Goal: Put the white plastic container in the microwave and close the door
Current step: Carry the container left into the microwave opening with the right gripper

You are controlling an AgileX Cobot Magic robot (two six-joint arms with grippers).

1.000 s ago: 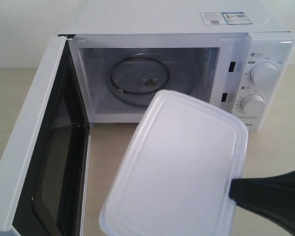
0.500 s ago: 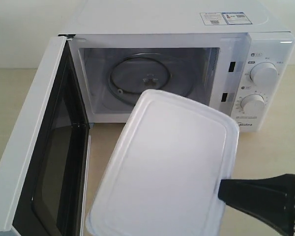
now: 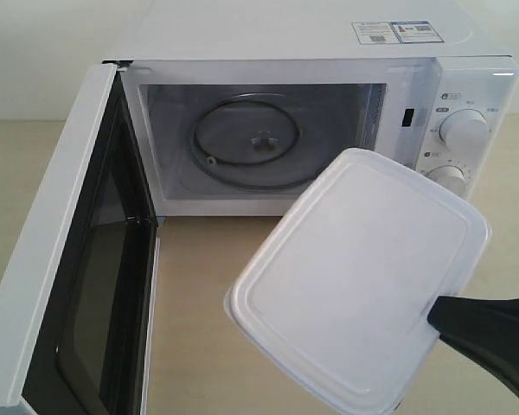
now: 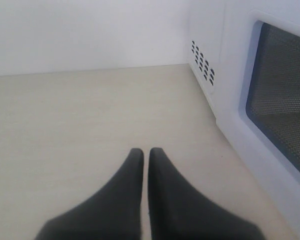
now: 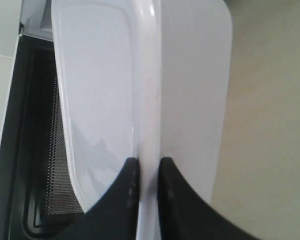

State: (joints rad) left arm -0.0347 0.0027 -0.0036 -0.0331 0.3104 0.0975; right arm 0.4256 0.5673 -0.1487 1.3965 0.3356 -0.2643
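We now hold the shallow white plastic lidded container (image 3: 355, 277) further right and turned, its far corner overlapping the lower round white dial (image 3: 454, 175). The black right end effector (image 3: 454, 322) sits further right, and the glass turntable (image 3: 246, 143) is fully bared.

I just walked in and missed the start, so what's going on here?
The right gripper pinches the white plastic container by its rim, holding it in the air before the microwave. The door stands wide open; the turntable inside is bare. The left gripper is shut, holding nothing.
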